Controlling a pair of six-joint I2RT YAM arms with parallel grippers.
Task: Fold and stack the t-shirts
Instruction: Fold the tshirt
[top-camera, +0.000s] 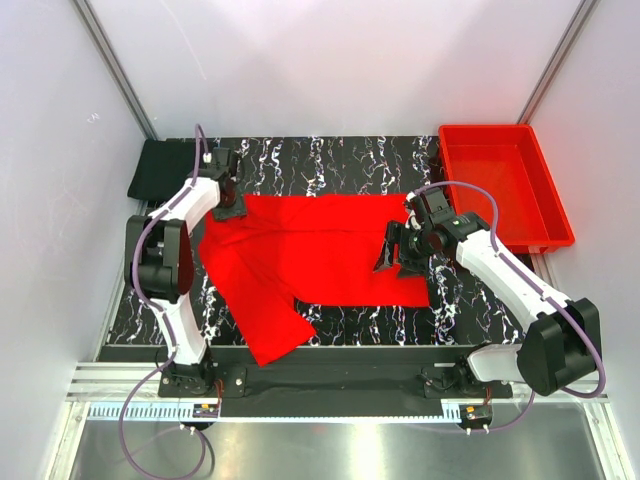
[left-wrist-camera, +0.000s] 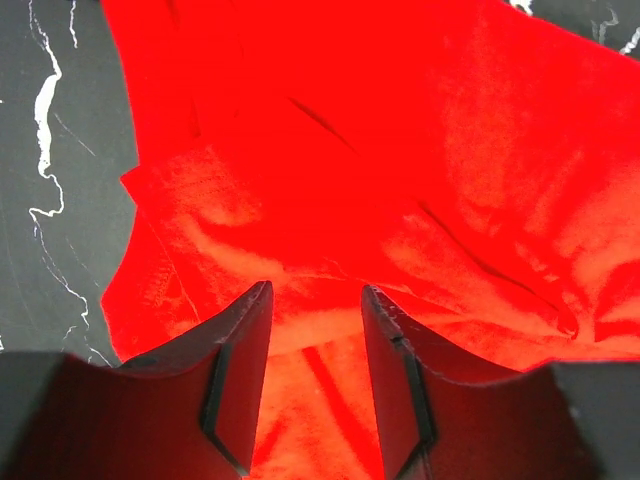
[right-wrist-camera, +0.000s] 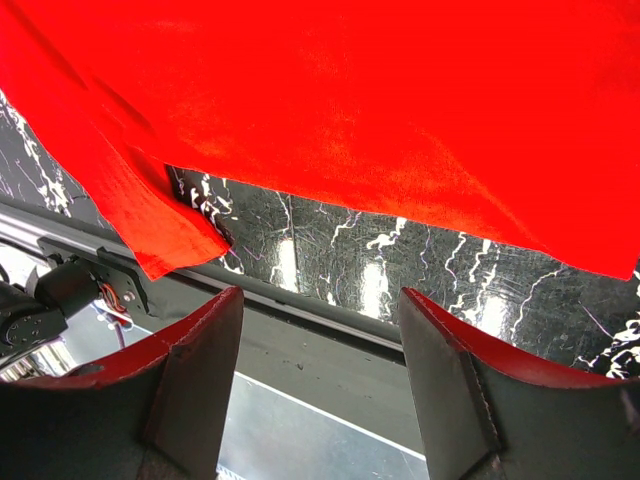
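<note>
The bright red t-shirt (top-camera: 300, 260) lies spread on the black marbled table, one part reaching toward the front edge. My left gripper (top-camera: 230, 208) is open at the shirt's back left corner, jaws standing over wrinkled red cloth (left-wrist-camera: 400, 170) in the left wrist view. My right gripper (top-camera: 392, 258) is open well above the shirt's right part. In the right wrist view the shirt (right-wrist-camera: 380, 100) fills the top and nothing lies between the jaws. The folded black t-shirt (top-camera: 160, 168) lies at the back left corner.
A rigid red plastic bin (top-camera: 503, 185) stands at the back right. Bare marbled table (top-camera: 470, 300) shows right of the shirt and along the back. A metal rail (top-camera: 330, 405) runs along the near edge.
</note>
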